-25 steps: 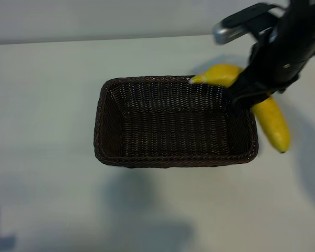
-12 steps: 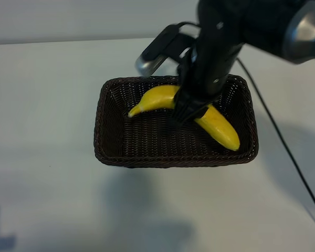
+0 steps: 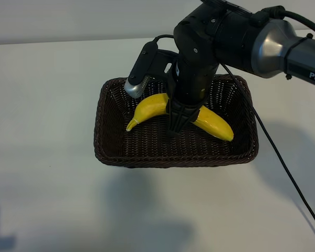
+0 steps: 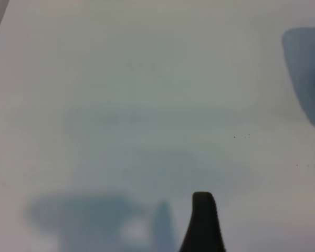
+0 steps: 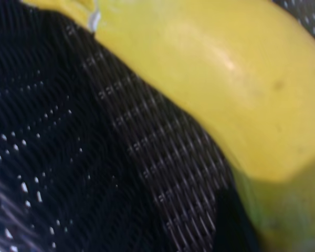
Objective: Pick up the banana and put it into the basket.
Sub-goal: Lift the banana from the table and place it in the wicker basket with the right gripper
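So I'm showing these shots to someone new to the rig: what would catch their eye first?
The bright yellow banana stands out, held by the right gripper inside the dark brown woven basket at the middle of the white table. The bulky black right arm reaches in from the exterior view's upper right. The right wrist view is filled with banana and weave.

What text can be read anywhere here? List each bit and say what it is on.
"PiPE": white letters on the right arm's dark forearm link, exterior view, cut off by the picture's right edge, so the word may run on.
Nothing readable on the banana, the basket, the table, or in either wrist view.
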Controlling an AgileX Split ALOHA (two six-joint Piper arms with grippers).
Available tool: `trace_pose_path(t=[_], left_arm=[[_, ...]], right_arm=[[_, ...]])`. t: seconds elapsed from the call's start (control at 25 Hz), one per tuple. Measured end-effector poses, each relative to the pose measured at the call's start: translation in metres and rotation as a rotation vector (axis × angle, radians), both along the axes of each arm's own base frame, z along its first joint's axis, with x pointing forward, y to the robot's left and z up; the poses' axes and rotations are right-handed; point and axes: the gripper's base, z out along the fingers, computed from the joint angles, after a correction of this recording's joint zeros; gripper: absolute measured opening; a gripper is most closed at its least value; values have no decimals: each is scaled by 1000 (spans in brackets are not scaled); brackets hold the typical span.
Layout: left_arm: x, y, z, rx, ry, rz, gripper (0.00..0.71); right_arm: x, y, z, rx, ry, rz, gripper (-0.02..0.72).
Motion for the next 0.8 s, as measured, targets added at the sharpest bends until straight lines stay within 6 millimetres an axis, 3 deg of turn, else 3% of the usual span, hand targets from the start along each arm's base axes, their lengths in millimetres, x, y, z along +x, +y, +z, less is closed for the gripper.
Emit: trace_pose_path(t=[0.8], left_arm=[[0,0,0,2,0,-1,587]], right_arm=[[9,8,-2,83,-77,-15,418]])
